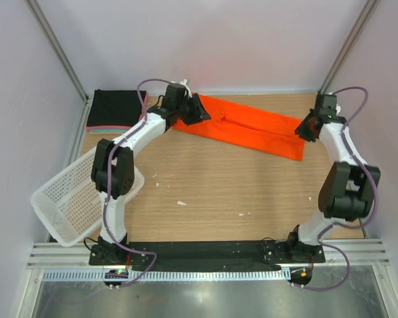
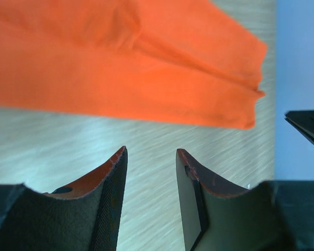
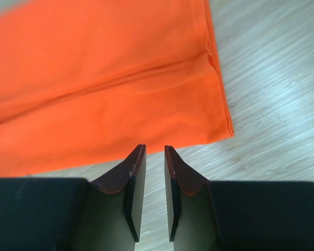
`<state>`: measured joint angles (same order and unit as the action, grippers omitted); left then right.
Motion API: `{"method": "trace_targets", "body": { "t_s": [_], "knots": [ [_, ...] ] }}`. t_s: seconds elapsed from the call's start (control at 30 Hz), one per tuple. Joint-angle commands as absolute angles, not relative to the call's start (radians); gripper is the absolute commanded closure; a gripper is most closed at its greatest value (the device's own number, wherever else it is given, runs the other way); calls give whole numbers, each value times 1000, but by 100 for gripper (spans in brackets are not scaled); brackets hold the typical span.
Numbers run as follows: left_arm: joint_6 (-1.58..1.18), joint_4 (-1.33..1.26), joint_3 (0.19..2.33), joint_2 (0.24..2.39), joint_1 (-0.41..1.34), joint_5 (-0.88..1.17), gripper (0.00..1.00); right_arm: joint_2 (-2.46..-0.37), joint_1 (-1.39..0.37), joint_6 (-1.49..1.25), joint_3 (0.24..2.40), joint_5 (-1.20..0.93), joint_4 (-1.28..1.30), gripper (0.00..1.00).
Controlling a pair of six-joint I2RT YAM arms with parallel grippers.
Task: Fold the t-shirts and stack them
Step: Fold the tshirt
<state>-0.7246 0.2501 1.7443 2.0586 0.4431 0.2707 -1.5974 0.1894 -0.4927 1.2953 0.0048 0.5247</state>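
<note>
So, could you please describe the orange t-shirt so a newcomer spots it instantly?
Look along the far side of the wooden table. The orange t-shirt lies there as a long folded strip. Unlike the black-topped stack at far left, it lies alone.

I see a plain orange-red shirt (image 1: 242, 127) on the pale wood-grain table (image 1: 219, 192), and left of it a black shirt (image 1: 116, 106) over pink and teal edges (image 1: 106, 128), plus a white mesh basket (image 1: 69, 199).

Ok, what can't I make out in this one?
- Top view: the left pincer and its wrist hide one end of the orange t-shirt.
- Top view: the folded stack is too small to count its shirts.
- Wrist views: the shirt is cut off by frame edges; the left wrist view is blurred.
</note>
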Motion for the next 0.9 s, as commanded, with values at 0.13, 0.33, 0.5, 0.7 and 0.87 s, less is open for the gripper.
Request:
{"method": "trace_targets", "body": {
  "t_s": [0.13, 0.33, 0.5, 0.7, 0.87],
  "knots": [
    [-680, 330, 1530, 1820, 431, 330, 57, -1805, 152, -521, 1390, 233, 672, 72],
    [-597, 446, 1315, 1573, 460, 342, 55, -1871, 181, -621, 1401, 307, 753, 73],
    [-555, 552, 1243, 1464, 463, 328, 55, -1873, 183, -493, 1411, 272, 699, 65],
    [-519, 598, 1187, 1362, 466, 361, 54, -1919, 196, -469, 1512, 310, 775, 61],
    [-492, 632, 1178, 1336, 466, 357, 54, -1940, 204, -407, 1491, 229, 729, 60]
  ]
}}
